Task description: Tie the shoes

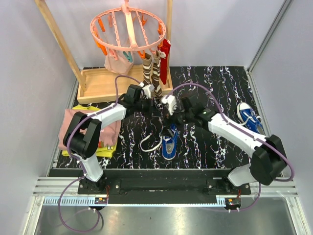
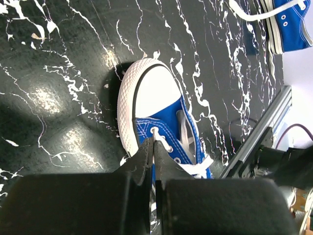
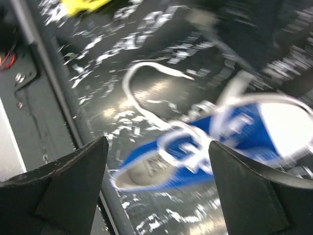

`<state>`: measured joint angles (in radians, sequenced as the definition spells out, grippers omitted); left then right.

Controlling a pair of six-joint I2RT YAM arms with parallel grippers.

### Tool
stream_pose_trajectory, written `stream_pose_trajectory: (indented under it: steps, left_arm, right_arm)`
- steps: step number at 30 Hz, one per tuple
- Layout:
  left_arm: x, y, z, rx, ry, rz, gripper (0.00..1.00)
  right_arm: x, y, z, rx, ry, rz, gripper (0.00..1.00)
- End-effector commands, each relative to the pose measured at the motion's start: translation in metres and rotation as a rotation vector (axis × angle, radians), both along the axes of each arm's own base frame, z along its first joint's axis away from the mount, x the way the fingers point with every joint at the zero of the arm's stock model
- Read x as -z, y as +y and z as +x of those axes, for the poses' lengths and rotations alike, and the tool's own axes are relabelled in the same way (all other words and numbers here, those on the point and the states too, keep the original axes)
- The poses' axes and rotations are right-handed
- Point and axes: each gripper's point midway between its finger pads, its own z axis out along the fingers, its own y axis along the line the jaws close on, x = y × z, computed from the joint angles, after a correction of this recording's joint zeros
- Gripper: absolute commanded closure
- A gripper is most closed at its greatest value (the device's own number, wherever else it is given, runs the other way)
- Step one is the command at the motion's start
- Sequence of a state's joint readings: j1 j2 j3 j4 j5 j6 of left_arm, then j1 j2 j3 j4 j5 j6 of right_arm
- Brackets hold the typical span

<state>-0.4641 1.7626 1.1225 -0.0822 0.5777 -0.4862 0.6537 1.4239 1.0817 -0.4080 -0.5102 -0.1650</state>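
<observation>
Marbled black table (image 1: 215,83) carried the centre sneaker (image 1: 169,143) untied, its lace (image 3: 159,68) lying loose, the second sneaker (image 1: 249,117) well right and unattended; left gripper (image 2: 154,141) jaws together on the lace, right gripper (image 3: 157,142) jaws apart.

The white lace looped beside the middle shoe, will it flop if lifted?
Likely floppy: the lace lies in a loose curved loop on the table. Probably light; being threaded into the shoe, a hard pull may drag that along.
</observation>
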Motion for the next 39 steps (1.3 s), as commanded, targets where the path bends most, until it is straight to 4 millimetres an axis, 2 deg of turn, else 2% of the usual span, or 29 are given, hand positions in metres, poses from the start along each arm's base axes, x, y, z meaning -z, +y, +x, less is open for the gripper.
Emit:
stream_pose_trajectory:
  steps: [1, 3, 4, 5, 6, 7, 11, 16, 23, 28, 30, 31, 32, 34, 35, 36, 37, 38, 39]
  left_arm:
    - [0.003, -0.007, -0.01, 0.09, 0.014, -0.037, 1.0]
    - [0.006, -0.006, -0.01, 0.098, 0.024, -0.041, 1.0]
    - [0.01, -0.005, -0.009, 0.098, 0.029, -0.038, 1.0]
    - [0.01, -0.004, -0.008, 0.095, 0.029, -0.038, 1.0]
    - [0.012, -0.002, -0.008, 0.092, 0.037, -0.04, 1.0]
    - [0.013, -0.002, -0.008, 0.092, 0.037, -0.041, 1.0]
    - [0.015, -0.001, -0.006, 0.094, 0.05, -0.046, 1.0]
    - [0.02, -0.002, -0.005, 0.104, 0.064, -0.049, 1.0]
    - [0.02, 0.0, -0.004, 0.108, 0.061, -0.048, 1.0]
    - [0.024, 0.001, -0.005, 0.107, 0.075, -0.044, 1.0]
    - [0.024, 0.0, -0.004, 0.11, 0.077, -0.047, 1.0]
    - [0.024, -0.001, -0.005, 0.111, 0.079, -0.046, 1.0]
    - [0.023, -0.001, -0.004, 0.113, 0.072, -0.049, 1.0]
    - [0.022, -0.002, -0.005, 0.116, 0.074, -0.052, 1.0]
    - [0.021, -0.003, -0.005, 0.118, 0.071, -0.053, 1.0]
    - [0.019, -0.003, -0.006, 0.12, 0.072, -0.056, 1.0]
    - [0.016, -0.004, -0.007, 0.12, 0.071, -0.062, 1.0]
    - [0.013, -0.005, -0.008, 0.125, 0.066, -0.066, 1.0]
    - [0.009, -0.006, -0.01, 0.134, 0.063, -0.076, 1.0]
  right_arm:
    - [0.004, 0.059, -0.034, -0.185, -0.078, -0.023, 0.08]
    - [0.02, 0.078, -0.036, -0.195, -0.098, -0.051, 0.09]
    - [0.024, 0.089, -0.046, -0.218, -0.11, -0.056, 0.1]
    - [0.038, 0.094, -0.04, -0.193, -0.121, -0.087, 0.13]
    - [0.038, 0.103, -0.036, -0.183, -0.143, -0.072, 0.14]
    - [0.042, 0.112, -0.042, -0.189, -0.139, -0.072, 0.16]
    - [0.065, 0.132, -0.037, -0.174, -0.179, -0.11, 0.2]
    - [0.091, 0.139, -0.041, -0.208, -0.203, -0.164, 0.2]
    - [0.128, 0.135, -0.042, -0.227, -0.209, -0.244, 0.22]
    - [0.142, 0.134, -0.045, -0.245, -0.214, -0.282, 0.34]
    - [0.154, 0.129, -0.051, -0.265, -0.187, -0.316, 0.45]
    - [0.155, 0.128, -0.052, -0.27, -0.187, -0.321, 0.52]
    - [0.153, 0.127, -0.053, -0.275, -0.189, -0.32, 0.65]
    - [0.147, 0.126, -0.051, -0.267, -0.204, -0.322, 0.84]
    - [0.135, 0.124, -0.049, -0.256, -0.21, -0.321, 0.94]
    - [0.127, 0.123, -0.048, -0.25, -0.215, -0.32, 1.0]
    - [0.119, 0.119, -0.048, -0.257, -0.223, -0.32, 1.0]
    - [0.095, 0.112, -0.048, -0.261, -0.231, -0.295, 1.0]
    - [0.082, 0.106, -0.046, -0.26, -0.24, -0.28, 1.0]
